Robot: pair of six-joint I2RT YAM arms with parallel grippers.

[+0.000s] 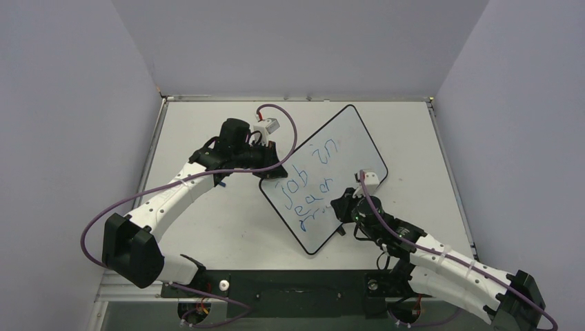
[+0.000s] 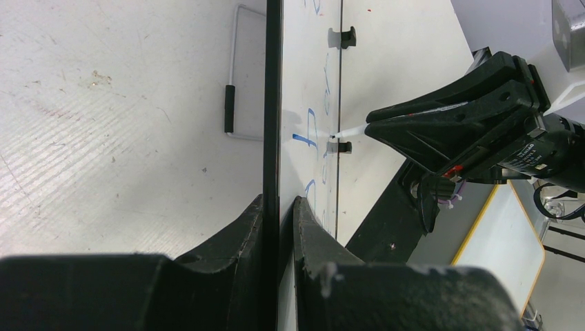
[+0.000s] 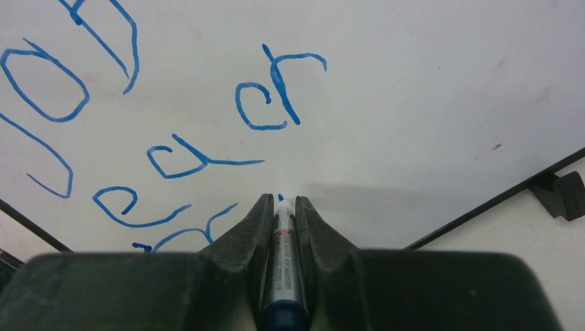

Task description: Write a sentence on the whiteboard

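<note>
The whiteboard (image 1: 345,155), mid-frame, bears three blue lines; left gripper (image 2: 278,207) clamps its edge, right gripper (image 3: 281,207) pinches one marker (image 3: 283,276).

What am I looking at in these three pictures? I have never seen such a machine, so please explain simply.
These are two robot arms bolted to a table. The overhead picture comes from a fixed camera above them; the other two come from cameras on each wrist. A whiteboard lies tilted on the table. The left gripper pinches the whiteboard's edge to steady it. The right gripper holds a marker with its tip on the board. A sentence in wobbly blue letters is partly written, beginning "job in".
</note>
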